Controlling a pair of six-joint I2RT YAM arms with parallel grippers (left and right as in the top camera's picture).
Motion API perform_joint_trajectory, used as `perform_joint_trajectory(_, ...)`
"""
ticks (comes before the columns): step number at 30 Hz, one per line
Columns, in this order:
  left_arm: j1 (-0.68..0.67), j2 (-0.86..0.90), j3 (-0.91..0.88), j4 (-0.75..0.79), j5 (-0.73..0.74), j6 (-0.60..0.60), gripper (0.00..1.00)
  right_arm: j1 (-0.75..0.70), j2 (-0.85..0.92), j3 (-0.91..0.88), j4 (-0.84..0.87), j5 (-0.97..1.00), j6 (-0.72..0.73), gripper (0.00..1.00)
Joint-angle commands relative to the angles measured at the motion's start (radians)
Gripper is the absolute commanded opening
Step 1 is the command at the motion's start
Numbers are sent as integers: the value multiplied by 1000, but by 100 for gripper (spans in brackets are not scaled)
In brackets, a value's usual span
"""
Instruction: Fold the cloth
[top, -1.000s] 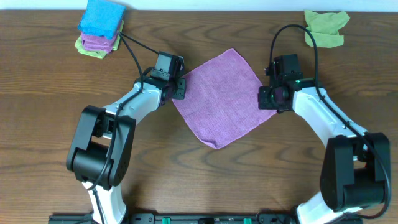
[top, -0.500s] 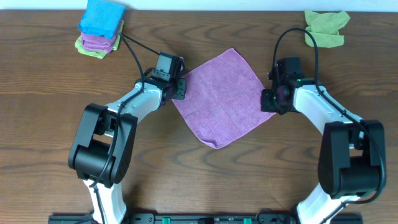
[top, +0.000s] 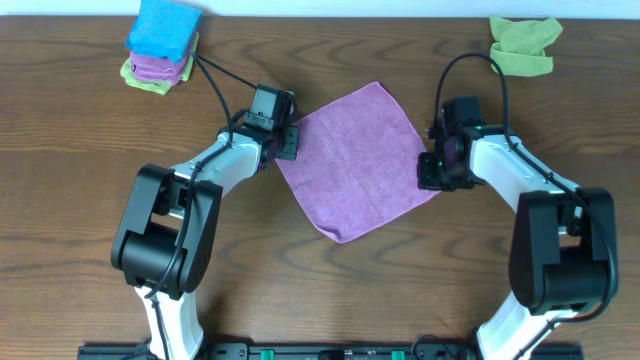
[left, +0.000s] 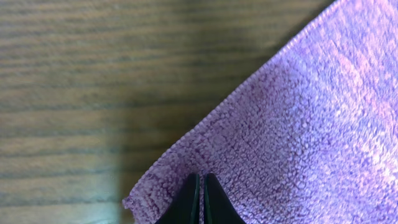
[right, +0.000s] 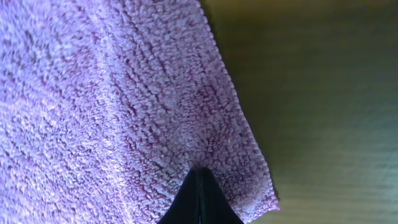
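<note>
A purple cloth (top: 355, 165) lies as a diamond in the middle of the wooden table. My left gripper (top: 288, 140) is at its left corner. In the left wrist view the fingers (left: 202, 177) are pressed together on the cloth (left: 298, 124) just inside that corner, and the cloth looks flat there. My right gripper (top: 432, 172) is at the right corner. In the right wrist view its fingers (right: 200, 171) are shut on the cloth (right: 124, 93), which rises in a ridge from the pinch.
A stack of folded cloths, blue over purple over green (top: 158, 45), sits at the back left. A crumpled green cloth (top: 523, 45) lies at the back right. Black cables run from both wrists along the arms toward the front edge.
My right gripper has shifted slightly toward the front and left with the cloth's right corner, and the cloth's right edge has drawn in a little. The left gripper has not moved.
</note>
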Motion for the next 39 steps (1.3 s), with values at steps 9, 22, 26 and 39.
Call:
perform_joint_trajectory(9, 56, 18, 41, 36, -21, -12, 6, 128, 10, -10, -140, -111, 37, 1)
perform_joint_trajectory(22, 81, -13, 251, -238, -25, -40, 6, 273, -100, -9, -193, -68, 84, 1)
perform_joint_trajectory(26, 101, -24, 279, -331, -7, -57, 6, 259, -136, -8, -268, 29, 84, 1)
perform_joint_trajectory(39, 87, -120, 276, -645, 205, -88, 6, 187, -288, -8, -325, 138, 132, 1)
